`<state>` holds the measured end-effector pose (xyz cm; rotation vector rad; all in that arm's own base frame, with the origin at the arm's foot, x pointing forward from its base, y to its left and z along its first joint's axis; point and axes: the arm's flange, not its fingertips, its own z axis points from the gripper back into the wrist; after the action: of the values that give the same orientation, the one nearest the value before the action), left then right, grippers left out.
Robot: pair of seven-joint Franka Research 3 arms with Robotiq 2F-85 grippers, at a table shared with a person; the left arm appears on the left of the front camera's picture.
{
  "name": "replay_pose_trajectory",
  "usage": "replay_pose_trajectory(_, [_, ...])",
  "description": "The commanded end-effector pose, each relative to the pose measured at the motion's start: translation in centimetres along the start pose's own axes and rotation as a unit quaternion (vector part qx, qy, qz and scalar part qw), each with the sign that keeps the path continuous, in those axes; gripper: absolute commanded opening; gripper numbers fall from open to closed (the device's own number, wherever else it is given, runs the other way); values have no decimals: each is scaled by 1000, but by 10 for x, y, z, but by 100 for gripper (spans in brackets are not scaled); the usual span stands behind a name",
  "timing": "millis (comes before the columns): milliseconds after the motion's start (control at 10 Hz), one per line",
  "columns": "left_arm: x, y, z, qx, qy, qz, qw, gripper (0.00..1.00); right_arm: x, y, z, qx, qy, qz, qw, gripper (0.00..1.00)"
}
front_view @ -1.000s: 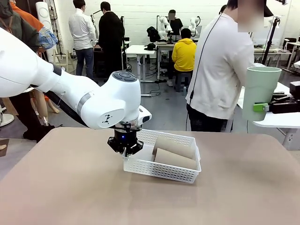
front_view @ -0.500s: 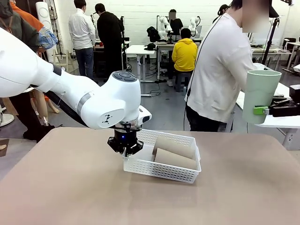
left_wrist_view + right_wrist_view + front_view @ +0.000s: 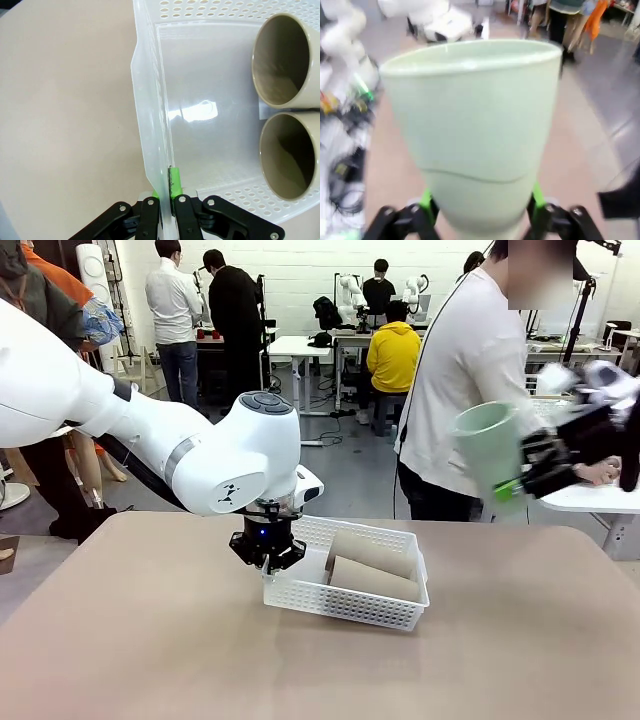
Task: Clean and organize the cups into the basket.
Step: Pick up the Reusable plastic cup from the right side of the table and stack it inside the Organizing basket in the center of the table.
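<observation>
Left jaws pinch the basket's (image 3: 345,605) left wall mid-surface (image 3: 150,640); two brown cups (image 3: 372,567) lie inside. Right jaws hold a green cup (image 3: 487,445) tilted above the far right edge.

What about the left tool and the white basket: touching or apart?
Touching. Left wrist view: left tool clamps the basket wall between its green pads.

The left arm (image 3: 150,435) is cased in white rounded shells, banded grey at one joint and capped dark grey. The left gripper (image 3: 166,187) and right gripper (image 3: 481,200) are built of black links, pinned with silver screws and faced with green pads (image 3: 174,181).
</observation>
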<state>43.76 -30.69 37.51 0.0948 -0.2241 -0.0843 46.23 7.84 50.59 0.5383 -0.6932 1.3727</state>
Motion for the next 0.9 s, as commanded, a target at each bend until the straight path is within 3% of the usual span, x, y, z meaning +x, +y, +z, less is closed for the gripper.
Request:
replay_pose_trajectory(0, [1, -1, 0, 1, -1, 0, 1000, 0, 27, -20, -73, 47, 171, 1, 984, 81])
replay_pose_trajectory(100, [1, -1, 0, 1, -1, 0, 1000, 0, 35, -24, -106, 70, 217, 6, 974, 81])
replay_pose_trajectory(300, [1, -1, 0, 1, -1, 0, 1000, 0, 47, -27, -156, 114, 263, 14, 958, 81])
replay_pose_trajectory(800, [1, -1, 0, 1, -1, 0, 1000, 0, 55, -30, -183, 134, 270, 24, 953, 81])
